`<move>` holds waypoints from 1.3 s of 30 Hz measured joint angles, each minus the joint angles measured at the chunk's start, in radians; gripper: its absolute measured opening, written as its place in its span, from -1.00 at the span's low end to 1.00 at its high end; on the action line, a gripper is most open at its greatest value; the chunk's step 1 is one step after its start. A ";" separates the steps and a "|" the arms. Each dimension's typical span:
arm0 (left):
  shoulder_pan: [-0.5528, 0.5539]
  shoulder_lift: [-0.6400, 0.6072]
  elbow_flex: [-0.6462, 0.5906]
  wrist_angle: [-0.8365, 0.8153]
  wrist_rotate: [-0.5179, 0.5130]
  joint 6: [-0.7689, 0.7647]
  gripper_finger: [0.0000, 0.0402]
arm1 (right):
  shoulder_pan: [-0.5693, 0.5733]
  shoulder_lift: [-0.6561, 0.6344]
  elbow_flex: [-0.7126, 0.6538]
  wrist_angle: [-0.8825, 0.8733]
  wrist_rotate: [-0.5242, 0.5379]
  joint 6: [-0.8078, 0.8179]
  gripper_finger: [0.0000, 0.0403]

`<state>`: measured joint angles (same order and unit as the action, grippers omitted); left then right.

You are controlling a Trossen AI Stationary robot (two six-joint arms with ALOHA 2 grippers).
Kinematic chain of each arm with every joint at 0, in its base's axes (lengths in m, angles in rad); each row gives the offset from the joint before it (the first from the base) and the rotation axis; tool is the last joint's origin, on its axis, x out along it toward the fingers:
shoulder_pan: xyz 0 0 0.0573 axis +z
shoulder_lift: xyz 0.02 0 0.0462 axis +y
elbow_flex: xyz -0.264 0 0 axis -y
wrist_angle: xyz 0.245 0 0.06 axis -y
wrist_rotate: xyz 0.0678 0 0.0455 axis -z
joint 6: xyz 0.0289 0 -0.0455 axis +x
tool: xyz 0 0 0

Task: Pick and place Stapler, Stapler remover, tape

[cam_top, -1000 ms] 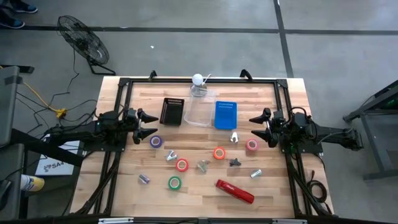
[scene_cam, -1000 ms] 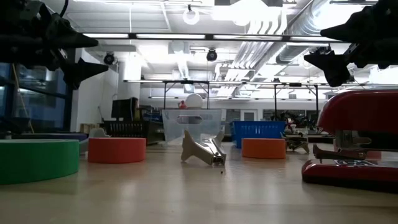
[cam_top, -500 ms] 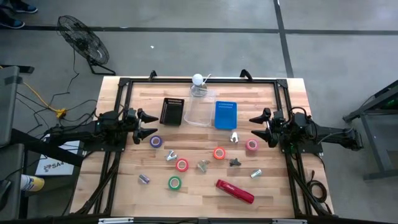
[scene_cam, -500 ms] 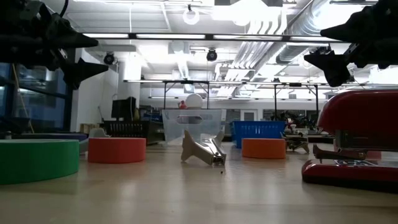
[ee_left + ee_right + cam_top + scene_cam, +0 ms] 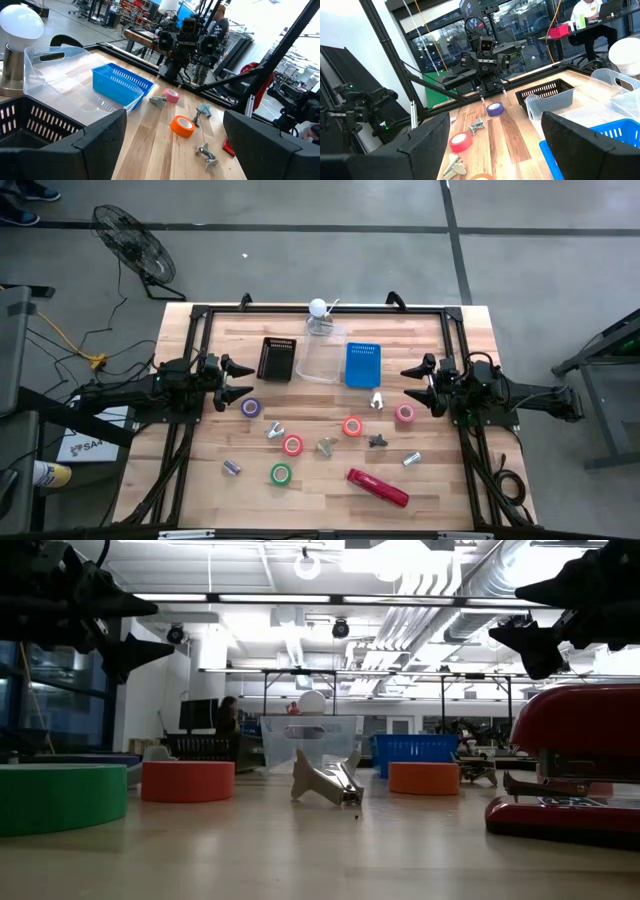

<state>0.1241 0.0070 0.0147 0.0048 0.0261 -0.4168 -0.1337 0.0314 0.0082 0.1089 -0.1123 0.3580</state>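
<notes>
The red stapler [image 5: 378, 487] lies flat near the table's near edge and looms large at the right of the low view [image 5: 580, 770]. Tape rolls lie flat: purple [image 5: 250, 408], pink [image 5: 405, 413], two red-orange [image 5: 352, 426] [image 5: 292, 445], green [image 5: 280, 474]. Small metal staple removers [image 5: 327, 446] [image 5: 377, 441] [image 5: 275, 430] are scattered among them. My left gripper [image 5: 248, 379] hangs open over the table's left side, above and beside the purple roll. My right gripper [image 5: 405, 383] hangs open at the right side, just beyond the pink roll. Both wrist views show wide-spread fingers holding nothing.
Along the far side stand a black basket [image 5: 278, 358], a clear plastic container [image 5: 322, 355] and a blue basket [image 5: 363, 364], with a white bulb-topped object [image 5: 318, 308] behind them. More small metal pieces [image 5: 231, 467] [image 5: 411, 459] lie near the front. A person [image 5: 228, 715] stands in the room beyond.
Both arms and everything on the table have stayed still. In the low view a person has come into sight in the room beyond the far edge.
</notes>
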 joint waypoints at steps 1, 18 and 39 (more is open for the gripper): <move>0.000 0.000 0.000 0.000 0.000 0.000 0.63 | 0.000 0.000 0.000 0.000 0.000 0.000 0.52; 0.000 0.000 0.000 0.000 0.000 0.000 0.63 | 0.000 0.000 0.000 0.025 -0.001 0.238 0.52; 0.000 0.000 0.000 0.000 0.000 0.000 0.63 | 0.000 0.101 0.112 -0.323 0.274 0.704 0.52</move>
<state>0.1242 0.0070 0.0147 0.0048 0.0261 -0.4167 -0.1337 0.1327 0.1202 -0.2140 0.1620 1.0618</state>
